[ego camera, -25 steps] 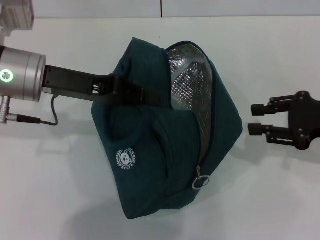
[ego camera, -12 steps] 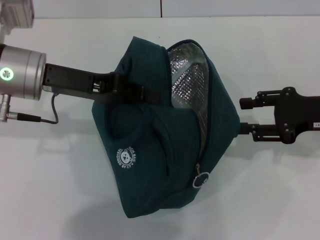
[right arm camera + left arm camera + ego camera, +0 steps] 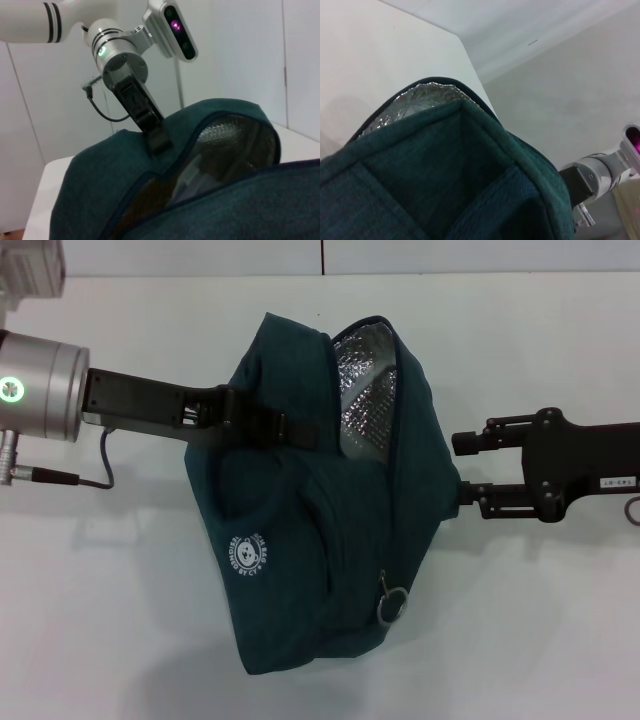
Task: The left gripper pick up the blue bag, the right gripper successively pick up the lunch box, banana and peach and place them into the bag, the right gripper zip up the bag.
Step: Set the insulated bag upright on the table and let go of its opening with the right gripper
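Observation:
The dark blue-green bag (image 3: 300, 540) hangs from my left gripper (image 3: 240, 420), which is shut on its strap at the upper left. The bag's top is unzipped and shows silver lining (image 3: 362, 390). A metal zipper ring (image 3: 393, 602) hangs low on the front. My right gripper (image 3: 460, 469) is open, its fingertips (image 3: 463, 443) against the bag's right side. The bag fills the left wrist view (image 3: 445, 190) and the right wrist view (image 3: 100, 200), where the left gripper (image 3: 150, 127) holds the strap. The lunch box, banana and peach are out of view.
The white table (image 3: 110, 590) lies under the bag. A wall line runs along the table's far edge (image 3: 320, 273). The left arm's cable (image 3: 70, 478) hangs beside its wrist.
My right gripper has moved left until it touches the bag's right side. The side is pushed in, the opening is narrower, and the zipper ring has shifted slightly left. The left arm holds still.

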